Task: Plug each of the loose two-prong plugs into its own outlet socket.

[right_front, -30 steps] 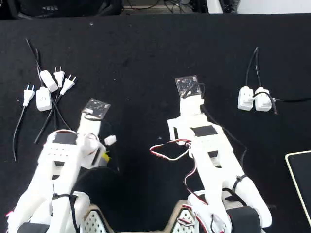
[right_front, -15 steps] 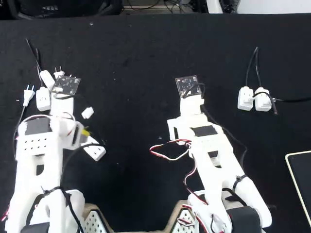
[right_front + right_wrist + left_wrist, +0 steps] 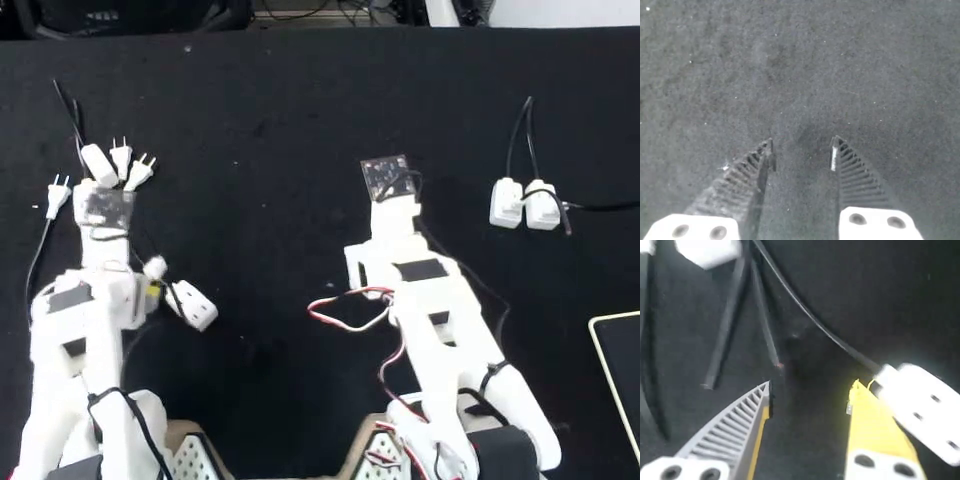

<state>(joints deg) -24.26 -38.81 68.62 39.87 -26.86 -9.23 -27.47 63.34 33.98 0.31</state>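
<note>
Left fingers (image 3: 747, 415) are hanging released over cords (image 3: 725, 340) beside loose plugs (image 3: 130, 168) at the table's (image 3: 280, 100) left edge; right fingers (image 3: 747, 172) are gaping, empty.

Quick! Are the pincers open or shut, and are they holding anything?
Left pincer: open, holding nothing.
Right pincer: open, holding nothing.
</note>
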